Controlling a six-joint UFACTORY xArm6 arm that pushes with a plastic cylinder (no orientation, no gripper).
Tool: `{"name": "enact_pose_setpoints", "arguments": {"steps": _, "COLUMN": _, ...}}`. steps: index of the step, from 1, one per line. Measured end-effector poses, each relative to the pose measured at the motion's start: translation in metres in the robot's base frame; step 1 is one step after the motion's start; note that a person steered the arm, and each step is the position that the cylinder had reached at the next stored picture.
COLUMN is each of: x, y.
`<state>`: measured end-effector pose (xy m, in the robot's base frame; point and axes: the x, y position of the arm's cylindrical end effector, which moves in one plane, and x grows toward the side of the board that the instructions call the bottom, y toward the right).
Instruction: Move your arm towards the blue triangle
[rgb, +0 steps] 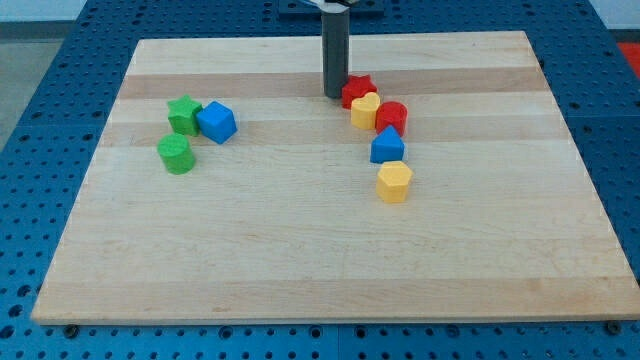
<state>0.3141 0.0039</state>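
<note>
The blue triangle (387, 146) lies right of the board's middle, in a chain of blocks. Above it are a red cylinder (392, 116), a yellow heart (364, 110) and a red star (356, 90). Below it is a yellow hexagon (394, 182). My tip (333, 95) stands at the top middle of the board, just left of the red star and touching or nearly touching it. The blue triangle is below and to the right of my tip, beyond the yellow heart.
At the view's left a green star (184, 114), a blue cube (216, 122) and a green cylinder (177, 154) sit in a cluster. The wooden board (300, 260) rests on a blue perforated table.
</note>
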Motion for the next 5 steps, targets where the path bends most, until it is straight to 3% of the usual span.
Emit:
{"name": "enact_pose_setpoints", "arguments": {"steps": 2, "x": 0.014, "y": -0.031}}
{"name": "enact_pose_setpoints", "arguments": {"steps": 5, "x": 0.134, "y": -0.04}}
